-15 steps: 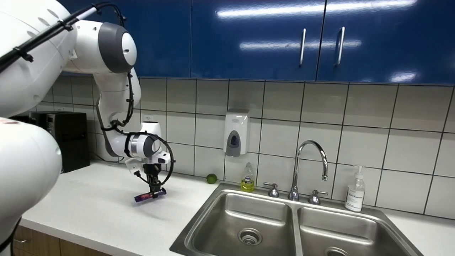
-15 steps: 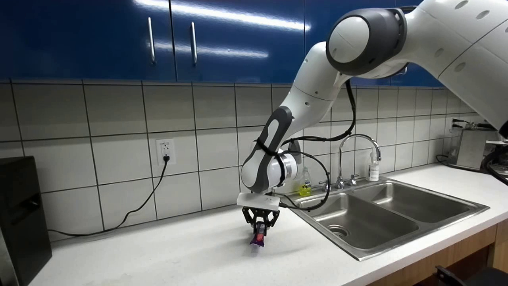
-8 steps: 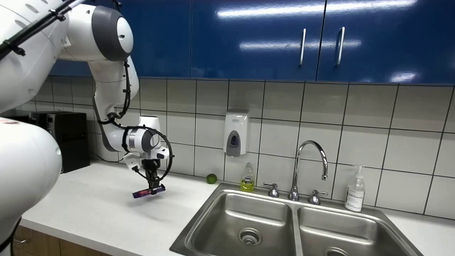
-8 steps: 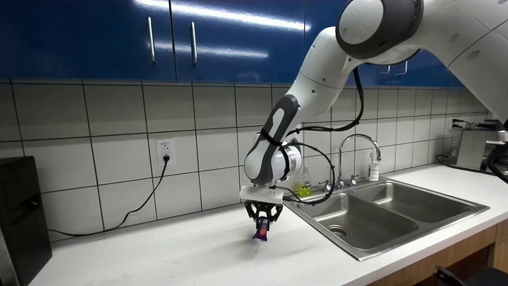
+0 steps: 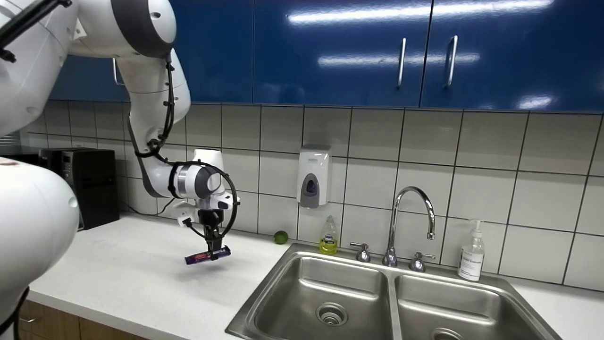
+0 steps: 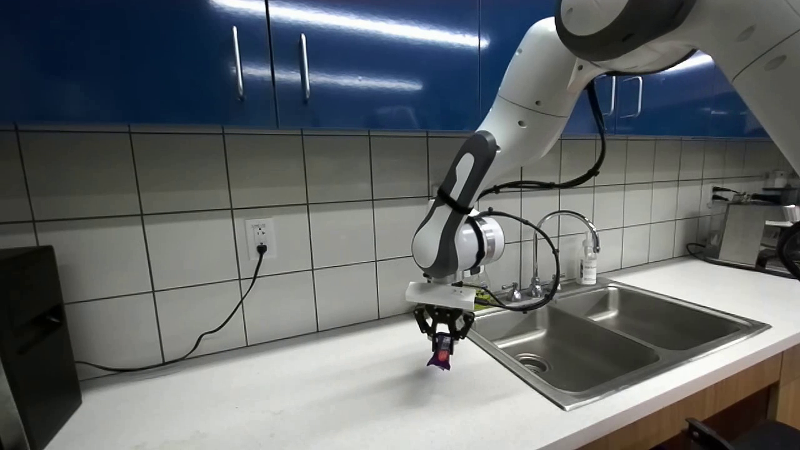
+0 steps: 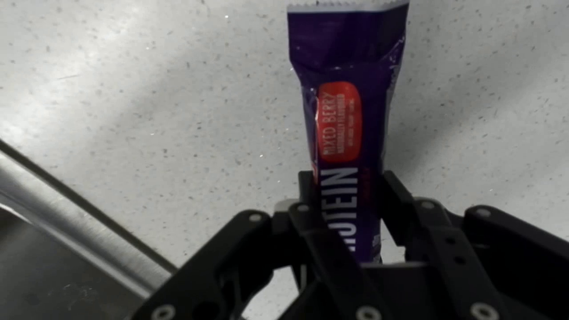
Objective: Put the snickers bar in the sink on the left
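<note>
A purple wrapped bar with a red patch and the word "PROTEIN" [image 7: 342,120] is between the fingers of my gripper [image 7: 346,182]. The fingers are shut on its sides. In both exterior views the bar [image 5: 198,258] [image 6: 440,359] hangs slightly tilted above the white counter, with my gripper [image 5: 214,256] [image 6: 443,347] pointing down around its middle. The steel sink's left basin [image 5: 339,278] [image 6: 575,350] lies to the right of my gripper. Part of the sink rim [image 7: 84,222] shows at the lower left of the wrist view. The bar's lower end is hidden by the gripper there.
The right basin [image 5: 453,293] adjoins behind a divider. A tall faucet [image 5: 391,236], a yellow soap bottle [image 5: 328,243] and a pump bottle [image 5: 472,259] stand along the sink's back edge. A green lime [image 5: 281,237] lies by the wall. A black appliance [image 5: 94,186] stands farther left.
My gripper, still holding the bar, has risen a little and moved right toward the sink in both exterior views. The upper arm has lifted.
</note>
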Tool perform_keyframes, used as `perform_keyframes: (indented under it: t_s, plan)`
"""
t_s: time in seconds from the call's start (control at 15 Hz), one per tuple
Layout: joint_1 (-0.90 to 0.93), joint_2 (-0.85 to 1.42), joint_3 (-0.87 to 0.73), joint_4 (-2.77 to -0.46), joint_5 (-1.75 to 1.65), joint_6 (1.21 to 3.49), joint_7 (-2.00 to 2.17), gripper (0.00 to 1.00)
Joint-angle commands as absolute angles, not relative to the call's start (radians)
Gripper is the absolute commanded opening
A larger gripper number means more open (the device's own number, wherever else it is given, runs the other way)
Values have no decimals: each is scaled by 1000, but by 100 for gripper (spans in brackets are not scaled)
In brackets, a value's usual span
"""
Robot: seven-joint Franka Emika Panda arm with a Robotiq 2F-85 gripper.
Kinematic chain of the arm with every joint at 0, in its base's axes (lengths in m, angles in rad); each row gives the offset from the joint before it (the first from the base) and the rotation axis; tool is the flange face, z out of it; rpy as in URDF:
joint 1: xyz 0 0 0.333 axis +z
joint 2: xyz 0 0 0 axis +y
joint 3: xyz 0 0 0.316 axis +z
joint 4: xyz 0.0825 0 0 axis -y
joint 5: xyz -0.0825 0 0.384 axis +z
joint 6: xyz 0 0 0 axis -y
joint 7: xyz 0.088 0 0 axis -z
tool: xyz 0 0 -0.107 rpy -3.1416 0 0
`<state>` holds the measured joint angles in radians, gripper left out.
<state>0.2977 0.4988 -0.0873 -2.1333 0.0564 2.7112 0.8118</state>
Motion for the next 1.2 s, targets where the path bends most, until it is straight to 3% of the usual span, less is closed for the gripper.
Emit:
perform_keyframes:
  t_s: [0.0, 0.6, 1.13]
  plan:
    - [254, 399, -103, -2245, 51, 2734, 789, 14]
    - [130, 304, -143, -2361, 64, 2742, 740, 14]
    - [-72, 305, -67, -2341, 216, 2698, 275, 14]
